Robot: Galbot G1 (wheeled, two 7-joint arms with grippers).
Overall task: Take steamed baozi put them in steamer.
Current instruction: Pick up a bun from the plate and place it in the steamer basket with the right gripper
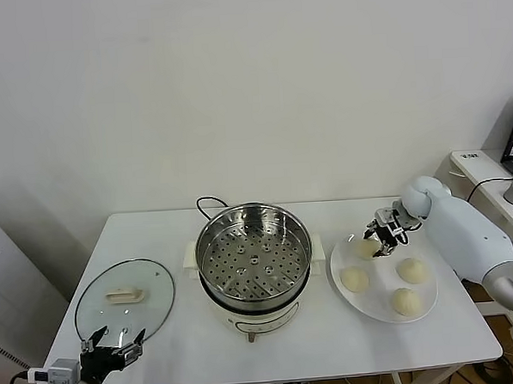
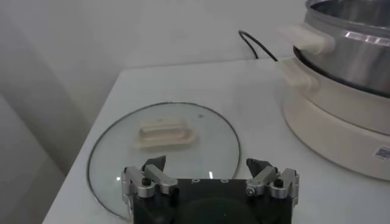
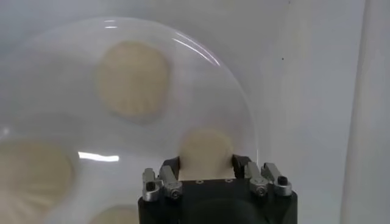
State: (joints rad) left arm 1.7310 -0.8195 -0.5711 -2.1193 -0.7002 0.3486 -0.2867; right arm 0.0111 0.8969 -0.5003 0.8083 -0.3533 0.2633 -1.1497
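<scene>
On the white plate (image 1: 423,305) at the right of the table, the right gripper (image 1: 381,241) reaches down over the rear-left bun (image 1: 364,248). In the right wrist view its two fingers (image 3: 170,167) sit on either side of this bun (image 3: 206,153), touching it, narrowed around it. The bun is just being lifted off the plate (image 3: 61,91).

The buns are small, smooth, cream-white and round, so none has a long axis or points any way. There are four: the one in the gripper at the rear left, one at the front left (image 1: 354,279), one at the rear right (image 1: 411,270) and one at the front right (image 1: 406,301). They lie apart from each other.

Left of the plate, at the middle of the table (image 1: 333,343), stands the steamer (image 1: 254,254): a round shiny steel pot with a perforated tray inside, open at the top, on a cream-white base with side handles. A black cord (image 1: 207,205) runs from behind it. There are no buns inside it.

Further left, a round glass lid (image 1: 124,300) with a cream handle (image 1: 124,295) lies flat on the table.

At the front left edge of the table, the left gripper (image 1: 112,347) hangs just in front of the lid, its fingers (image 2: 152,176) spread wide and holding nothing.
</scene>
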